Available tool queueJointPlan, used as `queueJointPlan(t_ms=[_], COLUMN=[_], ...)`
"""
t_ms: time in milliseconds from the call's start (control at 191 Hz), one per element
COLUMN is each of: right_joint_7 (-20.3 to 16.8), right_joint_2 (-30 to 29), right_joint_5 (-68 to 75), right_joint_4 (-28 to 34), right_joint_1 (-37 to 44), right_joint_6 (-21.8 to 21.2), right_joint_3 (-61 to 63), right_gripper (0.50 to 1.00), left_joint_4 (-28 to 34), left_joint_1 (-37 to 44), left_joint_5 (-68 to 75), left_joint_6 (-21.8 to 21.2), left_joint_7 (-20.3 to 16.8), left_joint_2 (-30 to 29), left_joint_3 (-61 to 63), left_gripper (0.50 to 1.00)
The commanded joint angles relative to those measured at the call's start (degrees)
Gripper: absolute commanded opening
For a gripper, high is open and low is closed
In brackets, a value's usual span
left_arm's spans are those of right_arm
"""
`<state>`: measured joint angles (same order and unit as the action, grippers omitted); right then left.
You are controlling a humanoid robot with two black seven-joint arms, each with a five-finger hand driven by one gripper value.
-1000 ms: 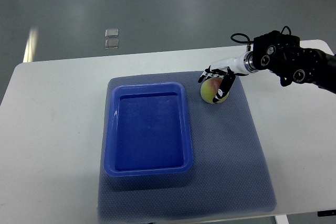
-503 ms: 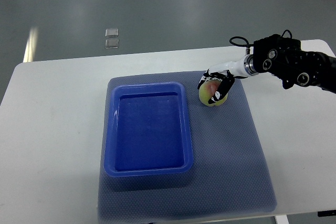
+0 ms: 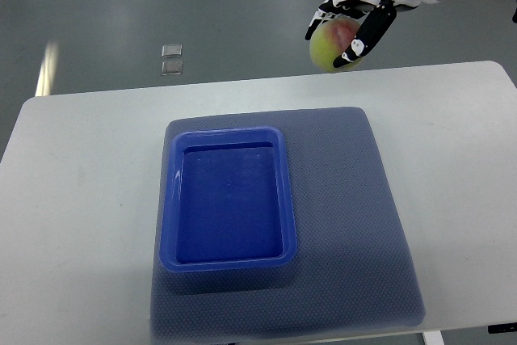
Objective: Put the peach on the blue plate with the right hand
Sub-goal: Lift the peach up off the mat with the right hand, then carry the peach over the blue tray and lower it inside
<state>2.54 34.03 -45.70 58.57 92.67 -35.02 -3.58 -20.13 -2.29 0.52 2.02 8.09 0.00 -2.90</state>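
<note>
Here, from the top view, we see the right hand (image 3: 349,28) clasped around the peach (image 3: 335,44), its fingers (image 3: 367,31) curled over the fruit, held high in the upper right of the picture, past the far edge of the white table (image 3: 81,199). The blue plate (image 3: 229,262), a deep rectangular tray, sits empty on a grey-blue mat (image 3: 355,232), well apart from the fruit. The left hand is out of view. We judge the risk plain: a round fruit may slip on the carry, or roll off the rim if released off-centre.
</note>
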Motion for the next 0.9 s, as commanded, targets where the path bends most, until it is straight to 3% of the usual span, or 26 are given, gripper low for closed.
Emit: queueJointPlan(t_ms=[0,147,304,356,361,382,492,497,607,613,665,895], right_joint_7=[0.0,0.0,0.0,0.0,0.0,0.0,-0.1,-0.1,-0.1,-0.1,-0.1,-0.1], right_joint_2=[0.0,-2.2,-12.9,-12.9,-16.5,-17.9,-21.3,-24.7,-27.8,-30.8,-33.8,-34.0], right_joint_5=[0.3,2.8,5.5,5.5,5.5,5.5,5.6,5.5,5.4,5.0,4.9,2.9], right_joint_4=[0.6,0.7,-2.0,-2.0,-4.0,-4.8,-6.7,-8.7,-10.6,-12.4,-14.4,-19.3], right_joint_1=[0.6,0.4,0.1,0.1,-0.1,-0.2,-0.6,-1.5,-2.7,-4.2,-6.2,-12.9], right_joint_6=[0.0,0.0,4.4,4.4,5.4,5.8,6.3,6.5,6.6,6.6,6.7,7.8], right_joint_3=[0.1,0.2,-0.8,-0.8,-1.8,-2.1,-2.5,-2.6,-2.7,-2.7,-2.7,-2.7], right_gripper=[0.500,0.500,0.500,0.500,0.500,0.500,0.500,0.500,0.500,0.500,0.500,0.500], left_joint_4=[0.0,0.0,0.0,0.0,0.0,0.0,0.0,0.1,0.0,0.0,0.0,0.2], left_joint_1=[0.0,0.0,0.0,0.0,0.0,0.0,0.0,0.0,0.0,0.0,0.0,0.0], left_joint_5=[0.0,0.0,0.0,0.0,0.0,0.0,0.0,0.0,0.0,0.0,0.0,0.0], left_joint_6=[0.0,0.0,0.0,0.0,0.0,0.0,0.0,0.0,0.0,0.0,0.0,0.0], left_joint_7=[0.0,0.0,0.0,0.0,0.0,0.0,0.0,0.0,0.0,0.0,0.0,0.0], left_joint_2=[0.0,0.0,0.0,0.0,0.0,0.0,0.0,0.0,0.0,0.0,0.0,0.0], left_joint_3=[0.0,0.0,0.0,0.0,0.0,0.0,0.0,0.0,0.0,0.0,0.0,0.0], left_gripper=[1.000,1.000,1.000,1.000,1.000,1.000,1.000,1.000,1.000,1.000,1.000,1.000])
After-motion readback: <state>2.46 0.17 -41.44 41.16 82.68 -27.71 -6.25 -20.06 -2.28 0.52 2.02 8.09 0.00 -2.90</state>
